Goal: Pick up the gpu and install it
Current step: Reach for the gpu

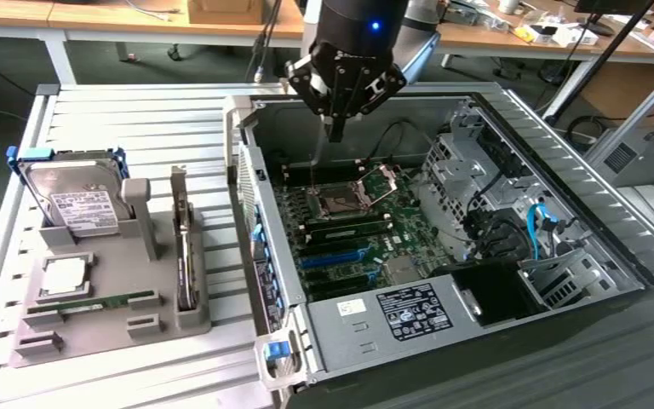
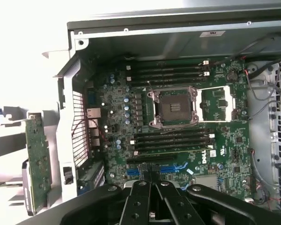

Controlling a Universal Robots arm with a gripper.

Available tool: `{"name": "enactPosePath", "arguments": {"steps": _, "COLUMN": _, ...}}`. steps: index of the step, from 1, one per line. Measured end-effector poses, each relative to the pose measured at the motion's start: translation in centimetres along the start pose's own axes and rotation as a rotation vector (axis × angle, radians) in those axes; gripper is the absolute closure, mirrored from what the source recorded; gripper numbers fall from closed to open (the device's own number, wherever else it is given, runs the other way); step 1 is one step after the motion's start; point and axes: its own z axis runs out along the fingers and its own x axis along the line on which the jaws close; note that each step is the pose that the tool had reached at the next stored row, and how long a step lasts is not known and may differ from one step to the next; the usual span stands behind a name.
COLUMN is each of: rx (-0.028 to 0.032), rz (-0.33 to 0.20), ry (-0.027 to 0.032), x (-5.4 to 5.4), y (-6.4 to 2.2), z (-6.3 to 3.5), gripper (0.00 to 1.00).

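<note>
The gpu (image 1: 183, 243) stands on its edge in a slot of the grey holder (image 1: 134, 328), on the exterior view's left, outside the computer case. In the wrist view the gpu (image 2: 37, 164) is a greenish board beside the case wall. My gripper (image 1: 335, 128) hangs over the back of the open case (image 1: 304, 319), above the motherboard (image 1: 344, 226) and well apart from the gpu. The gripper (image 2: 152, 206) is shut with its fingers (image 2: 138, 201) pressed together and nothing between them. Below it lie the blue expansion slots (image 2: 171, 168) and the open CPU socket (image 2: 173, 107).
The holder also carries a silver hard drive (image 1: 75, 204), a processor chip (image 1: 64, 274) and a green memory stick (image 1: 88, 302). Drive cages and cables (image 1: 497, 213) fill the case's far side. A slatted table (image 1: 134, 111) bears everything; desks stand behind.
</note>
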Motion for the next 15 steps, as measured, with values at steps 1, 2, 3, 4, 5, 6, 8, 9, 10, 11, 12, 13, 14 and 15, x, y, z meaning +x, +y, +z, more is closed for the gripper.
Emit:
{"name": "enactPosePath", "arguments": {"steps": 1, "rx": 0.0, "rz": 0.0, "ry": -0.0003, "x": 0.3, "y": -0.02, "z": -0.01, "gripper": 0.89}}
{"name": "enactPosePath", "arguments": {"steps": 2, "rx": -0.0001, "rz": 0.0, "ry": -0.0007, "x": 0.5, "y": -0.04, "z": -0.02, "gripper": 0.89}}
{"name": "enactPosePath", "arguments": {"steps": 3, "rx": -0.0001, "rz": 0.0, "ry": -0.0015, "x": 0.9, "y": -0.06, "z": -0.03, "gripper": 0.89}}
{"name": "enactPosePath", "arguments": {"steps": 4, "rx": -0.0003, "rz": 0.0, "ry": -0.002, "x": 1.1, "y": -0.08, "z": -0.03, "gripper": 0.89}}
{"name": "enactPosePath", "arguments": {"steps": 5, "rx": -0.0002, "rz": 0.0, "ry": -0.0025, "x": 1.3, "y": -0.1, "z": -0.04, "gripper": 0.89}}
{"name": "enactPosePath", "arguments": {"steps": 6, "rx": -0.0002, "rz": 0.0, "ry": -0.0026, "x": 1.5, "y": -0.11, "z": -0.04, "gripper": 0.89}}
{"name": "enactPosePath", "arguments": {"steps": 8, "rx": -0.0002, "rz": 0.0, "ry": -0.0029, "x": 1.8, "y": -0.14, "z": -0.05, "gripper": 0.89}}
{"name": "enactPosePath", "arguments": {"steps": 9, "rx": -0.0003, "rz": 0.0, "ry": -0.003, "x": 2.0, "y": -0.15, "z": -0.06, "gripper": 0.89}}
{"name": "enactPosePath", "arguments": {"steps": 10, "rx": -0.0003, "rz": 0.0, "ry": -0.0032, "x": 2.2, "y": -0.16, "z": -0.06, "gripper": 0.89}}
{"name": "enactPosePath", "arguments": {"steps": 11, "rx": -0.0003, "rz": 0.0, "ry": -0.0035, "x": 2.4, "y": -0.18, "z": -0.07, "gripper": 0.89}}
{"name": "enactPosePath", "arguments": {"steps": 12, "rx": -0.0003, "rz": 0.0, "ry": -0.0037, "x": 2.7, "y": -0.2, "z": -0.08, "gripper": 0.89}}
{"name": "enactPosePath", "arguments": {"steps": 13, "rx": -0.0004, "rz": 0.0, "ry": -0.0044, "x": 3.1, "y": -0.23, "z": -0.09, "gripper": 0.89}}
{"name": "enactPosePath", "arguments": {"steps": 14, "rx": -0.0004, "rz": 0.0, "ry": -0.005, "x": 3.4, "y": -0.26, "z": -0.1, "gripper": 0.89}}
{"name": "enactPosePath", "arguments": {"steps": 15, "rx": -0.0004, "rz": 0.0, "ry": -0.0053, "x": 3.6, "y": -0.27, "z": -0.11, "gripper": 0.89}}
